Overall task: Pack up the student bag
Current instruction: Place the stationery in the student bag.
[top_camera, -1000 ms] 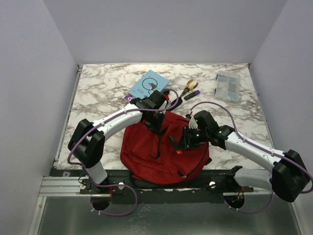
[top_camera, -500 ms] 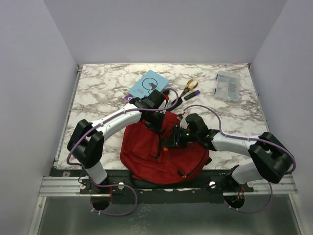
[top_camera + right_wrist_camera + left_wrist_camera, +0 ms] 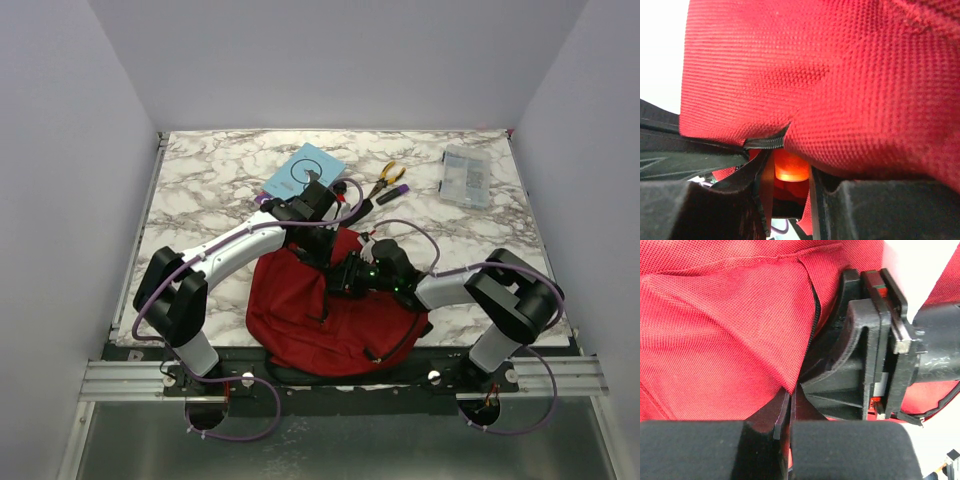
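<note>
Both arms hung over the student bag [image 3: 290, 320], which lay slumped at the near middle of the surface [image 3: 210, 180]. A blue book [image 3: 304, 172], pliers [image 3: 384, 180] and a clear box [image 3: 466, 177] lay farther back.

From the left wrist, the left pincer [image 3: 786, 417] was clamped on red cloth beside the zipper [image 3: 814, 315].

From the right wrist, the right pincer [image 3: 790, 185] stood narrow, holding an orange-ended item at the bag's zippered opening [image 3: 765, 143].

Soft and floppy, I judged. It was best held by those stiffer zippered lips, since loose cloth would sag and slip.
</note>
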